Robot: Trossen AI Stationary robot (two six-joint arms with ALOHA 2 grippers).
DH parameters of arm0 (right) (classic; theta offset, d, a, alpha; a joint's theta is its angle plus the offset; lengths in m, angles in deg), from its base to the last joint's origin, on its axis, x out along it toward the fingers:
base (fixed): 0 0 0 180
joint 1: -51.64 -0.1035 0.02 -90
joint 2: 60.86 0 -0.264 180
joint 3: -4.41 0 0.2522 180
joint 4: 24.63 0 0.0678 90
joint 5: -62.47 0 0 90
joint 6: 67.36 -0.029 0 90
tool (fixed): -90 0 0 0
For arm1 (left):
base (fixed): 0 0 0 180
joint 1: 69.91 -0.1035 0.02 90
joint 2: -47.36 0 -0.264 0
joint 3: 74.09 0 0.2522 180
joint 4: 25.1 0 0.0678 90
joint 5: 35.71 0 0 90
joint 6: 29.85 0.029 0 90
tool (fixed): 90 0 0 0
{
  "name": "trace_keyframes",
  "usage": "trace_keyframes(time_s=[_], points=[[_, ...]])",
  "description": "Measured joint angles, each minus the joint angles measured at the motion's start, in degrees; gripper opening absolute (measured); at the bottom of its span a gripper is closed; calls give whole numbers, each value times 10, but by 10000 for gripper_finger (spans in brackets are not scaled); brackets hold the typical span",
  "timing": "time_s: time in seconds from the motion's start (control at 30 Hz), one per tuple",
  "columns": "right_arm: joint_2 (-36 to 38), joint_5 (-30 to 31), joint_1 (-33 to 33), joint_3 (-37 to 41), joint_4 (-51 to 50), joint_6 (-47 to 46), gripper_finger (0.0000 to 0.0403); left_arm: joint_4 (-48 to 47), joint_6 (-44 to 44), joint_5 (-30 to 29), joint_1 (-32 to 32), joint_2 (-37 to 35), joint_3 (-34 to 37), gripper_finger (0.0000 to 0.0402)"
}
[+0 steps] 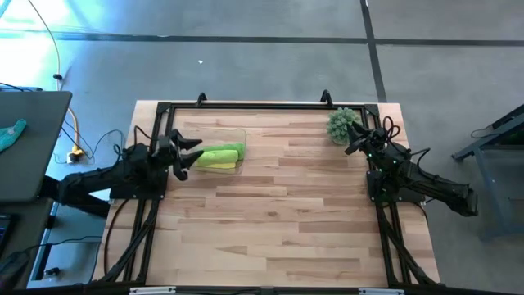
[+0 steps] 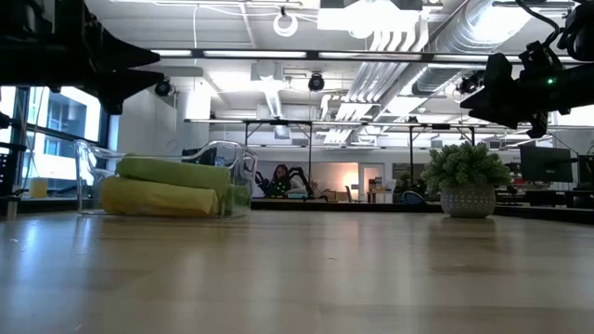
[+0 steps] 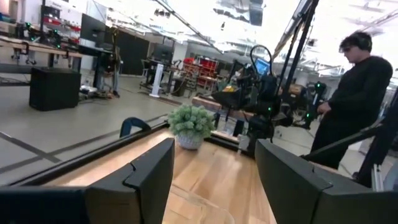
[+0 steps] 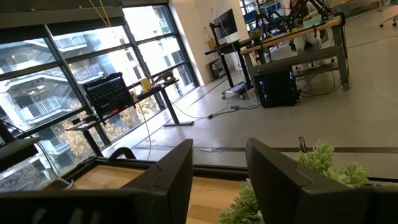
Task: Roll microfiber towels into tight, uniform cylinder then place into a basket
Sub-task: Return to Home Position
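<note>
A clear plastic basket [image 1: 237,131] stands at the table's far left. In it lie rolled towels: a lime green roll [image 1: 223,151] over a yellow roll [image 1: 218,163]; in the low view the green roll [image 2: 174,171] rests on the yellow one [image 2: 160,197]. A third towel does not show apart. My left gripper [image 1: 190,153] is open and empty, raised just left of the basket. My right gripper [image 1: 354,138] is open and empty, raised at the far right beside the plant.
A spiky green ball plant [image 1: 343,124] in a pot stands at the table's far right corner. A small teal cloth [image 1: 11,133] lies on a side desk off the table. A person [image 3: 360,99] stands beyond the table's right side. Bare wood fills the middle and near part.
</note>
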Motion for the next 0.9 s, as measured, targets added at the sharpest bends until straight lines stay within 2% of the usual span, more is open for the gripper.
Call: trace_keyframes(time_s=[0.43,0.9], points=[[0,0,0,0,0,0,142,-70,84,-16,14,3,0,212],[0,0,0,0,0,0,142,-69,80,-11,14,6,-1,212]])
